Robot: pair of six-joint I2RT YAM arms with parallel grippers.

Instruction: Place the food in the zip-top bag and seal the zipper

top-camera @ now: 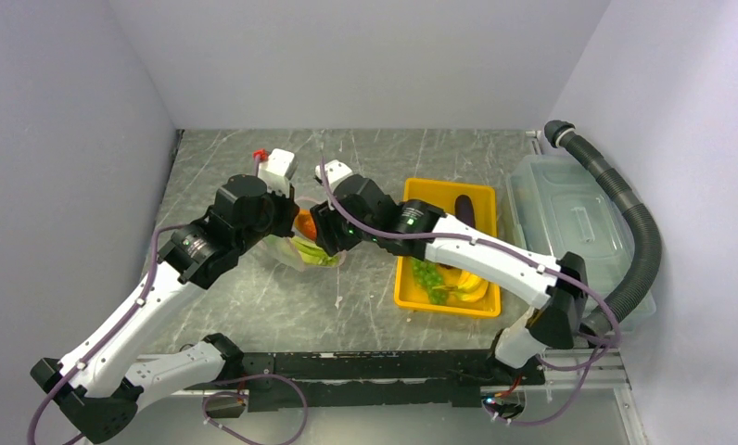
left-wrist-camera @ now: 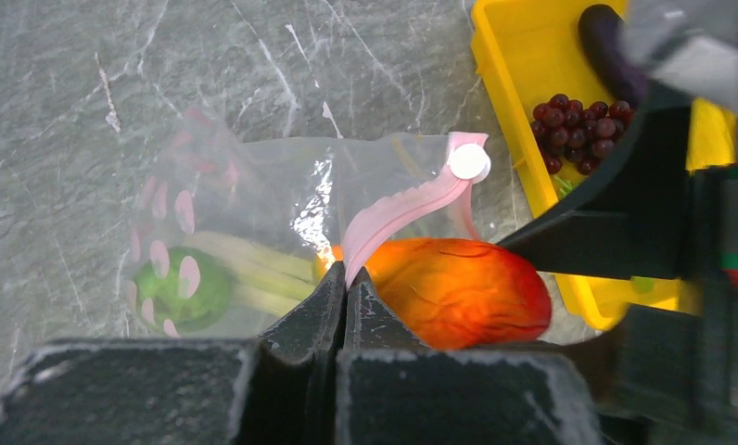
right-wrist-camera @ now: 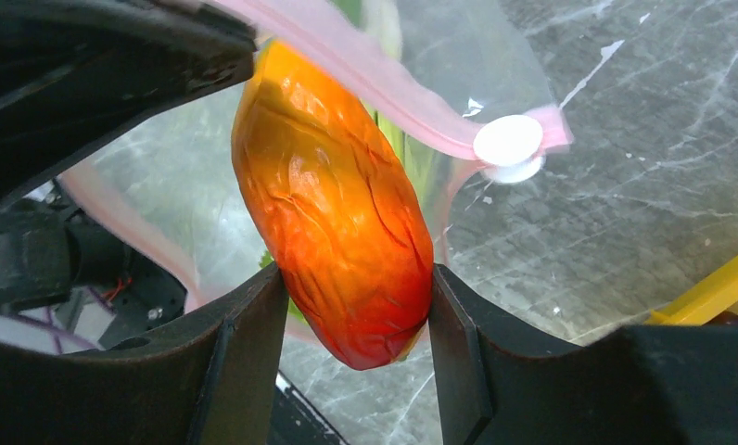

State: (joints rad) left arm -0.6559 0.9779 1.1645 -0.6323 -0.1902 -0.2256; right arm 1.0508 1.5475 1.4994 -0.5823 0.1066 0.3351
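Two arms meet over the zip-top bag [top-camera: 296, 252], which hangs from the left gripper above the grey table [top-camera: 254, 306] just left of the yellow tray [top-camera: 402, 283]. The left gripper [left-wrist-camera: 347, 278] is pressed tight together. It pinches the pink zipper [left-wrist-camera: 398, 209] at the bag's mouth and holds that edge up. A round white slider [left-wrist-camera: 468, 162] sits at the end of the strip.

The right gripper [right-wrist-camera: 356, 297] pinches a fat orange food piece [right-wrist-camera: 333, 213] between its two fingers, one on each side. This orange piece is right at the mouth of the bag, with its top end tucked under the pink strip. I cannot tell how far in it is.

Inside the bag lie pale green celery stalks [left-wrist-camera: 254, 269] and a round green leafy piece [left-wrist-camera: 175, 292]. More food is in the tray: purple grapes [left-wrist-camera: 578, 125], green grapes [top-camera: 427, 276], yellow bananas [top-camera: 472, 289] and a long dark purple piece [top-camera: 464, 209].

Right of the tray stands a see-through bin [top-camera: 569, 213] with a lid, and a black hose [top-camera: 639, 232] bends around it.
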